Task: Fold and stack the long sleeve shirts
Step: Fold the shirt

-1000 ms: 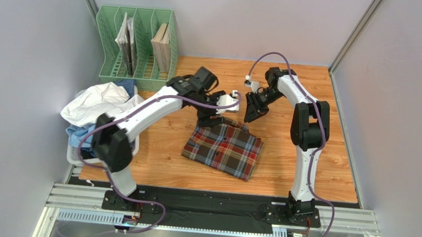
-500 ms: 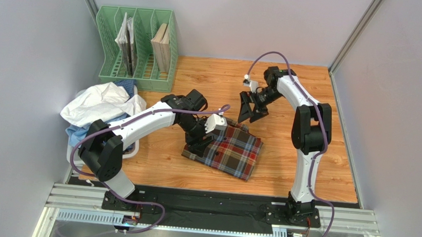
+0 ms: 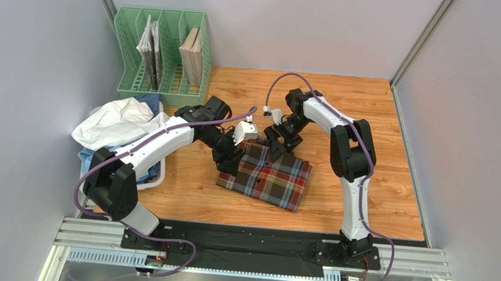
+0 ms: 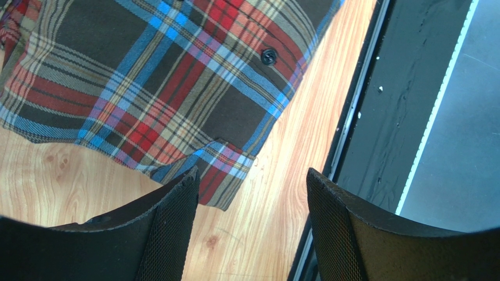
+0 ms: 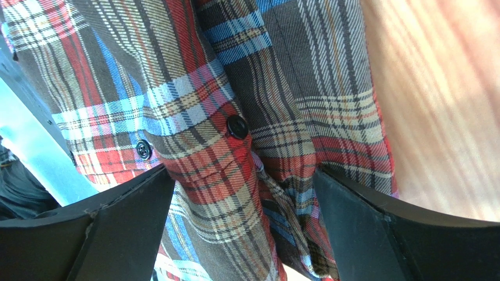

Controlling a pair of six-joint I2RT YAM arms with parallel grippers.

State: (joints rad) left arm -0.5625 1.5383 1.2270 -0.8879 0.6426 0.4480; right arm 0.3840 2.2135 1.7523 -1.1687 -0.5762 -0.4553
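The tartan long sleeve shirt (image 3: 269, 178) lies folded in a rectangle in the middle of the wooden table. My left gripper (image 3: 227, 160) hangs open over its left corner. In the left wrist view the shirt's corner (image 4: 226, 175) reaches in between that gripper's fingertips, with bare wood around it. My right gripper (image 3: 275, 144) is at the shirt's back edge. Its jaws stand open in the right wrist view (image 5: 243, 190), straddling a bunched ridge of tartan cloth (image 5: 229, 152) without pinching it. The white shirt (image 3: 119, 119) and the light blue shirt (image 3: 89, 159) are heaped at the left.
A white basket (image 3: 158, 177) holds the heap at the table's left edge. A green file rack (image 3: 163, 55) with papers stands at the back left. Grey walls close in the left, back and right sides. The black rail (image 4: 381, 117) runs along the near table edge.
My left gripper has moved from the shirt's back edge toward the near left, to its left corner. My right gripper has come down and left onto the back edge and opened wide.
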